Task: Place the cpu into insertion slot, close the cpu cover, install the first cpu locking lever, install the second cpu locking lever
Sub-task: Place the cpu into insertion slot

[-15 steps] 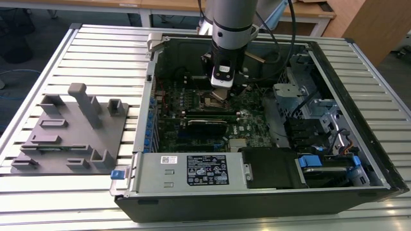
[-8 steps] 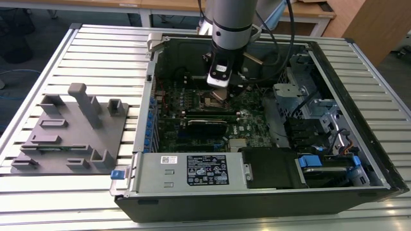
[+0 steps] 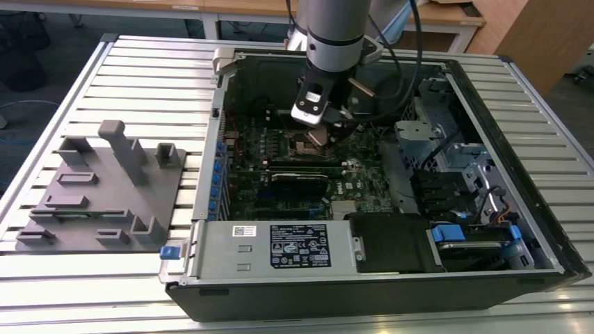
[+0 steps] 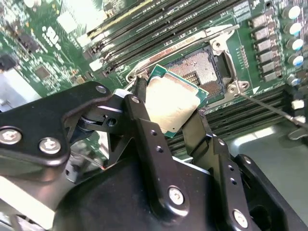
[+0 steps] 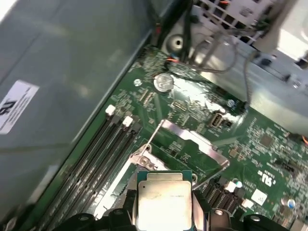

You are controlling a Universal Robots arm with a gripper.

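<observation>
1. Black gripper [image 4: 169, 109] — its fingers [image 4: 147, 130] are drawn in narrowly on the cpu [image 4: 174, 102] and clamp it by two opposite edges. The dull metal top shows in both wrist views.
2. Held cpu — it hangs tilted over one corner of the insertion slot [image 4: 204, 67] and is not seated. The slot's pin field lies bare on the motherboard [image 4: 72, 48], just beside the memory slots [image 4: 159, 26].
3. Raised cpu cover [image 5: 195, 139] — the frame plate is swung up off the slot, with its window open to the board.
4. One locking lever [image 4: 274, 109] is a thin wire arm standing free of the slot's rim, unlatched. The other lever cannot be told with certainty.
5. Open computer case [image 3: 547, 229] lies on a slatted table [image 3: 111, 292]. The arm reaches down inside it, towards the case's far edge.
6. Progress, as judged: the first step is under way and the placement is not complete. Closing the cover and installing both levers remain.
</observation>
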